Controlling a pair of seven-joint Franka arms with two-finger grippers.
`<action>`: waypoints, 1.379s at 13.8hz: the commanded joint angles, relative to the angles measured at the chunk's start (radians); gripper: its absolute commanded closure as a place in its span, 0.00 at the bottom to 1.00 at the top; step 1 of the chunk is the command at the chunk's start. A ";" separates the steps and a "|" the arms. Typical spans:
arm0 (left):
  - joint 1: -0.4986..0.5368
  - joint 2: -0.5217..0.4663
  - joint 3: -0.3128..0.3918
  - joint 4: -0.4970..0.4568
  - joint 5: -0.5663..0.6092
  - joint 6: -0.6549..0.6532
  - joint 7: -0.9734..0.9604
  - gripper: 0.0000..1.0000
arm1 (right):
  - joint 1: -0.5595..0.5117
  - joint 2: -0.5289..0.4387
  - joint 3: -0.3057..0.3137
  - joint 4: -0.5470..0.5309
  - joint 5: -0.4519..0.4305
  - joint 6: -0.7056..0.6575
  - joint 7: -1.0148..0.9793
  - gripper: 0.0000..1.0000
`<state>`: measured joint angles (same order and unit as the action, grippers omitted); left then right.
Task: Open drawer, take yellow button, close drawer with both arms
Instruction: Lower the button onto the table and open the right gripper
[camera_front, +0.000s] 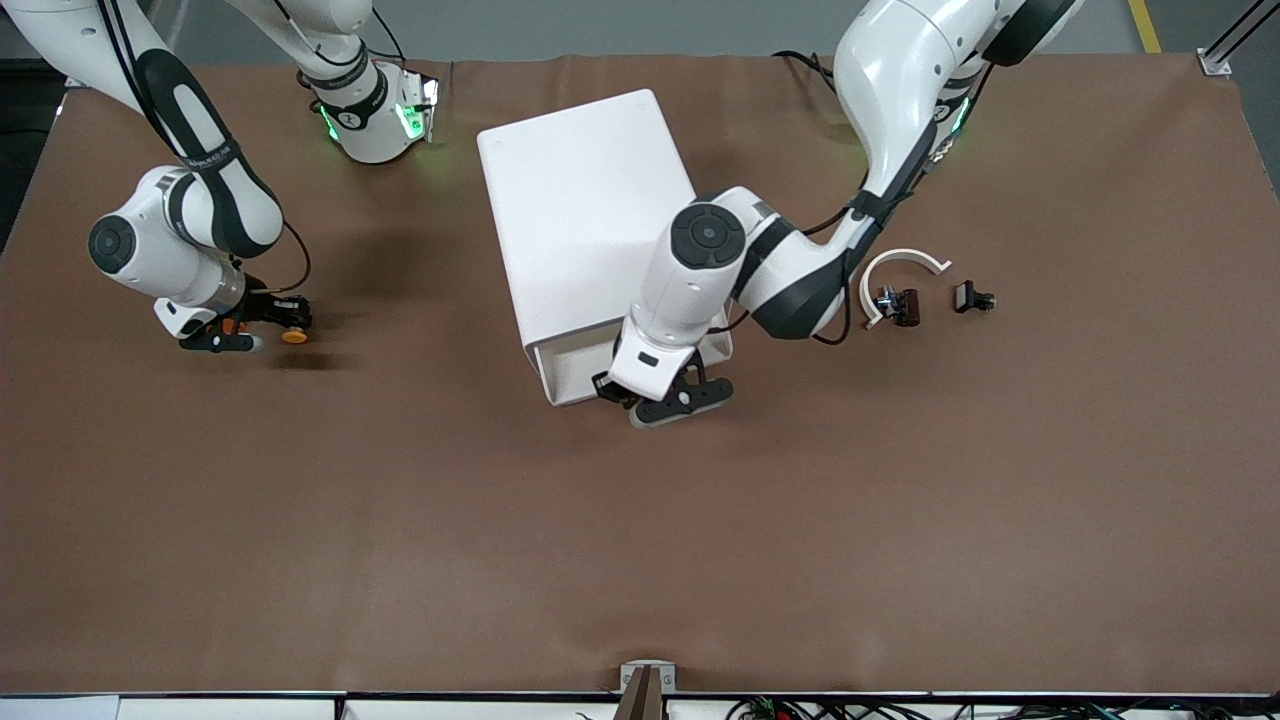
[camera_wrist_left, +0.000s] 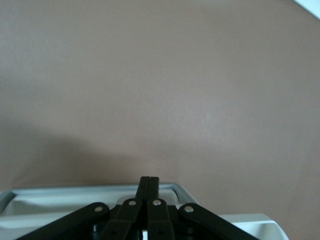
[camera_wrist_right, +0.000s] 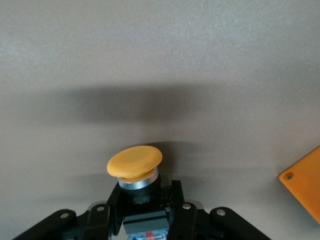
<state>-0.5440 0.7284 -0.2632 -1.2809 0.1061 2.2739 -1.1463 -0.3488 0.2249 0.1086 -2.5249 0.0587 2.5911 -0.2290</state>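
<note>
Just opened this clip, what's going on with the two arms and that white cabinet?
The right hand is shut on the button, its orange cap showing, over the mat toward the right arm's end of the table. The left hand, fingers together, is at the front of the top drawer, which sticks out slightly from the white cabinet. Black clips lie toward the left arm's end.

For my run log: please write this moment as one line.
right claw: shut on button, above table | left claw: shut, at drawer front | drawer: slightly open
</note>
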 joint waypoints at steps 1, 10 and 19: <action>-0.017 -0.004 -0.019 -0.003 0.006 -0.036 -0.026 1.00 | 0.007 0.019 0.002 -0.006 -0.003 0.023 0.016 1.00; -0.020 -0.015 -0.059 0.000 -0.028 -0.082 -0.033 1.00 | 0.070 -0.119 0.006 0.179 -0.007 -0.364 0.099 0.00; -0.028 -0.015 -0.077 -0.002 -0.077 -0.093 -0.036 1.00 | 0.090 -0.119 0.005 0.829 -0.014 -1.084 0.103 0.00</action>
<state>-0.5547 0.7235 -0.3202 -1.2790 0.0740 2.2012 -1.1618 -0.2659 0.0767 0.1120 -1.8399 0.0577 1.5951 -0.1434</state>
